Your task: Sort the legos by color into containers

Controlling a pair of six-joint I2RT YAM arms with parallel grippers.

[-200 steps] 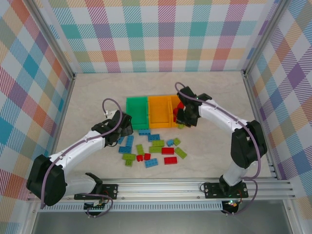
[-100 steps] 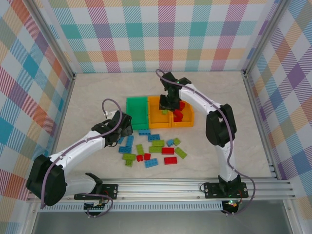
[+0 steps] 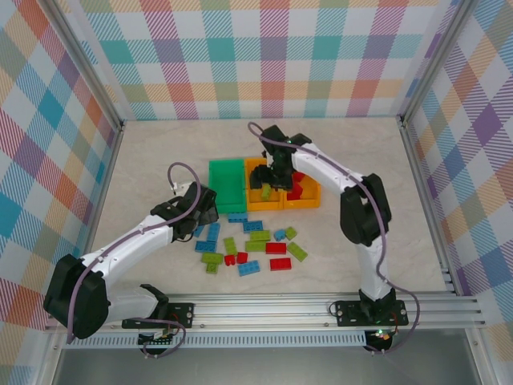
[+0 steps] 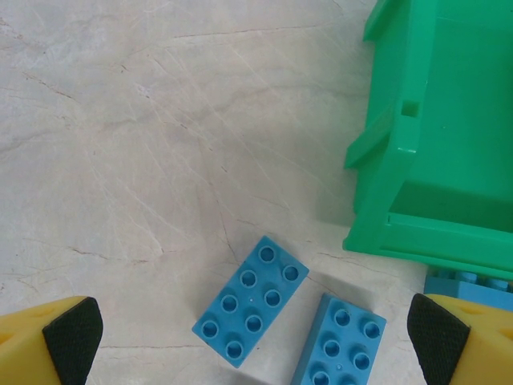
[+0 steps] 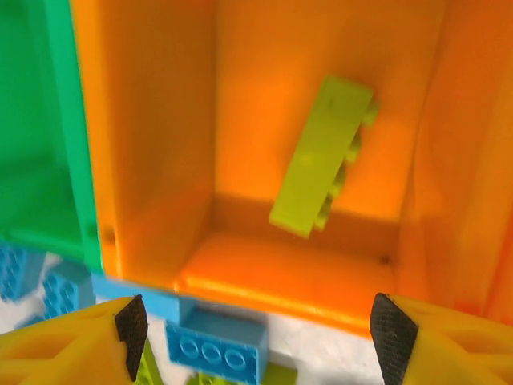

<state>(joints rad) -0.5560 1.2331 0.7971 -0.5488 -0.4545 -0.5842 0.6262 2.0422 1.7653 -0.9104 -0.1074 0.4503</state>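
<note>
The containers stand in a row: a green bin (image 3: 225, 184), a middle orange bin (image 3: 258, 200) and a right orange bin (image 3: 309, 196) with red legos (image 3: 295, 190) in it. My right gripper (image 3: 272, 176) hangs open over the middle orange bin (image 5: 160, 120). A lime green lego (image 5: 325, 156) sits tilted inside that bin, free of the fingers, and shows from above too (image 3: 265, 191). My left gripper (image 3: 200, 210) is open and low over the table, above two blue legos (image 4: 251, 301) (image 4: 341, 341) beside the green bin (image 4: 433, 160). Both grippers (image 4: 256, 337) (image 5: 262, 333) hold nothing.
Several loose blue, lime green and red legos lie scattered in front of the bins, among them a blue one (image 3: 237, 217), a green one (image 3: 212, 258) and a red one (image 3: 276, 248). A blue lego (image 5: 215, 345) lies just outside the orange bin's front wall. Checkered walls enclose the table.
My right gripper swung left from the right orange bin to over the middle one, then opened; the lime green lego it carried now sits in that bin. The left arm stayed still.
</note>
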